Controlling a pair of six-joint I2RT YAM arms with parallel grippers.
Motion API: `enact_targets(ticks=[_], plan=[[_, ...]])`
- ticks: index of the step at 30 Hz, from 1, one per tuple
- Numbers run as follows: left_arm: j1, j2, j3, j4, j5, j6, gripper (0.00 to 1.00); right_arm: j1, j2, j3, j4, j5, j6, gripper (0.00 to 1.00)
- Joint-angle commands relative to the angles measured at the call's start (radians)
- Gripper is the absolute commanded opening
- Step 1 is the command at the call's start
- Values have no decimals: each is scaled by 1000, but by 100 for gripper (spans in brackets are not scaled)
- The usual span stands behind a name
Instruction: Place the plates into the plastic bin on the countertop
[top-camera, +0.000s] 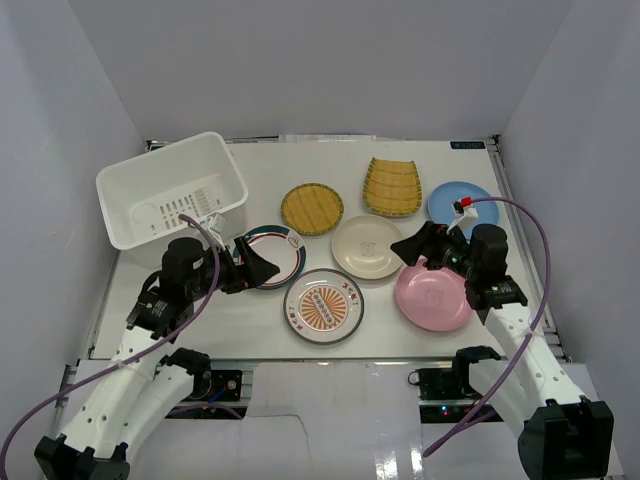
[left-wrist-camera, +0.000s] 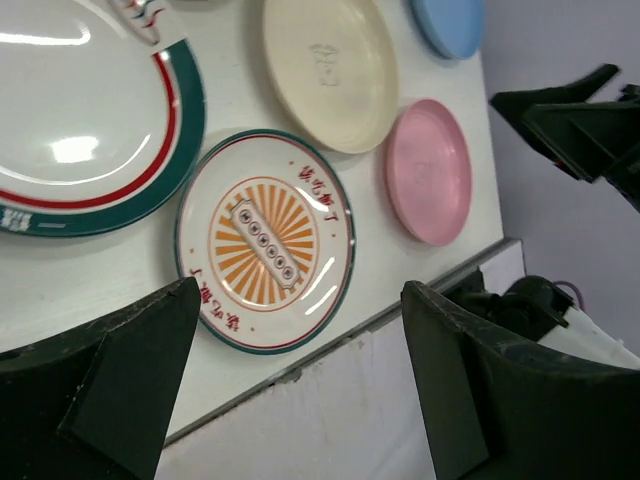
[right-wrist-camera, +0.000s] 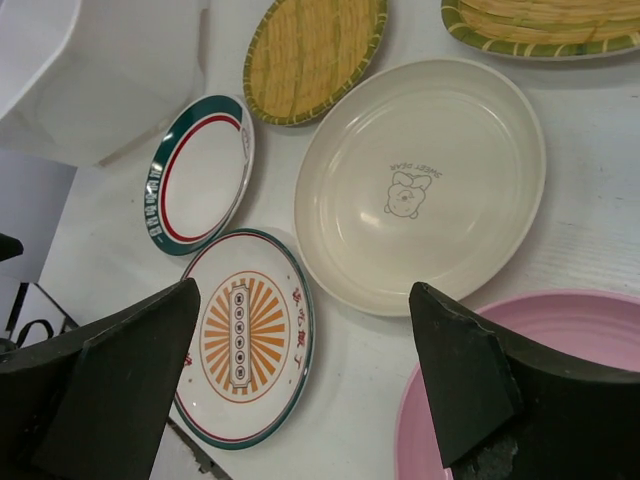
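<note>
The white plastic bin (top-camera: 170, 190) stands empty at the back left of the countertop (top-camera: 250, 320). Seven plates lie on the countertop: round yellow (top-camera: 312, 208), rectangular yellow (top-camera: 393, 186), light blue (top-camera: 463, 207), cream (top-camera: 367, 246), pink (top-camera: 432, 295), green-and-red-rimmed white (top-camera: 285, 250) and orange-sunburst white (top-camera: 323, 305). My left gripper (top-camera: 262, 268) is open and empty over the green-rimmed plate's near edge. My right gripper (top-camera: 410, 246) is open and empty above the gap between the cream (right-wrist-camera: 420, 185) and pink (right-wrist-camera: 560, 340) plates. The sunburst plate (left-wrist-camera: 265, 240) shows in the left wrist view.
Pale grey walls enclose the countertop on three sides. The near table edge (left-wrist-camera: 330, 340) runs just below the sunburst plate. The right arm (left-wrist-camera: 580, 120) shows at the right of the left wrist view. The bin's corner (right-wrist-camera: 90, 70) shows in the right wrist view.
</note>
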Motion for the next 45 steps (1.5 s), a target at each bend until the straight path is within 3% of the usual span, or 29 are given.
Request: enact_targets(ticks=[1, 8, 13, 20, 27, 33, 34, 35, 38, 41, 44, 45], plan=[[-3, 24, -60, -87, -149, -45, 92, 6, 2, 19, -9, 56, -51, 91], [-3, 53, -110, -137, -403, -231, 88, 22, 39, 25, -46, 157, -98, 81], [-2, 144, -177, 2, -476, -291, 88, 46, 93, 52, -46, 203, -121, 72], [-3, 291, -235, 183, -540, -286, 83, 121, 166, 55, -23, 275, -129, 71], [-2, 474, -269, 416, -612, -293, 66, 128, 335, 124, 21, 439, -172, 77], [-3, 512, -303, 490, -686, -294, 37, 126, 571, 245, 24, 513, -227, 74], [-3, 506, -306, 490, -693, -288, 31, 126, 631, 262, 26, 498, -229, 72], [-3, 498, -312, 486, -697, -282, 18, 126, 657, 278, 26, 494, -230, 70], [-5, 430, -320, 408, -683, -262, 0, 126, 729, 291, 76, 485, -227, 62], [-5, 284, -321, 320, -612, -225, 0, 126, 783, 306, 99, 474, -215, 51], [-3, 100, -286, 199, -527, -202, 0, 126, 794, 305, 109, 474, -196, 23], [-3, 16, -268, 171, -501, -182, 0, 128, 786, 297, 109, 476, -190, 10]])
